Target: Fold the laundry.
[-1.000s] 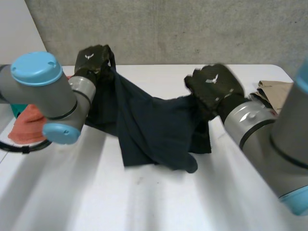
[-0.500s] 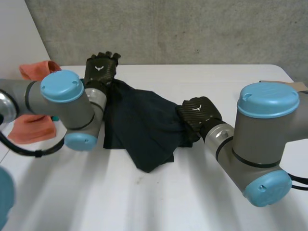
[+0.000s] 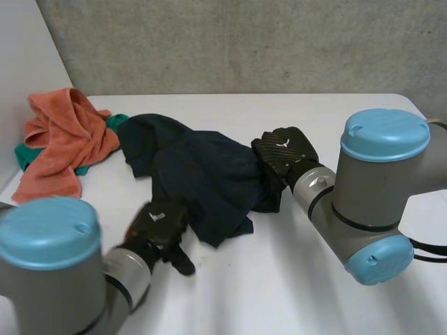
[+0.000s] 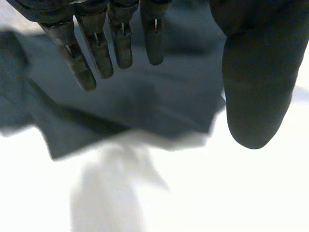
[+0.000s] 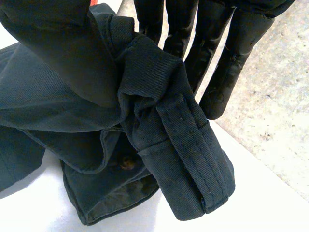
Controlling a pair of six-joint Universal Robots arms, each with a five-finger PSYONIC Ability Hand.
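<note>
A dark navy garment (image 3: 202, 174) lies crumpled in the middle of the white table (image 3: 279, 286). My right hand (image 3: 283, 150) is at its right edge. In the right wrist view my right hand (image 5: 63, 53) pinches a thick folded hem of the garment (image 5: 183, 145) between thumb and fingers. My left hand (image 3: 157, 227) hovers at the garment's near left side. Its fingers (image 4: 96, 53) are straight and spread from the thumb, with nothing in them, above the garment (image 4: 145, 101).
An orange towel (image 3: 63, 139) lies heaped at the far left of the table on a green cloth (image 3: 115, 122). A grey wall (image 3: 244, 42) runs behind the table. Bare tabletop stretches along the front.
My left hand let go of the garment's far left corner and drew back to the table's front. The garment dropped onto the table. My right hand keeps its grip.
</note>
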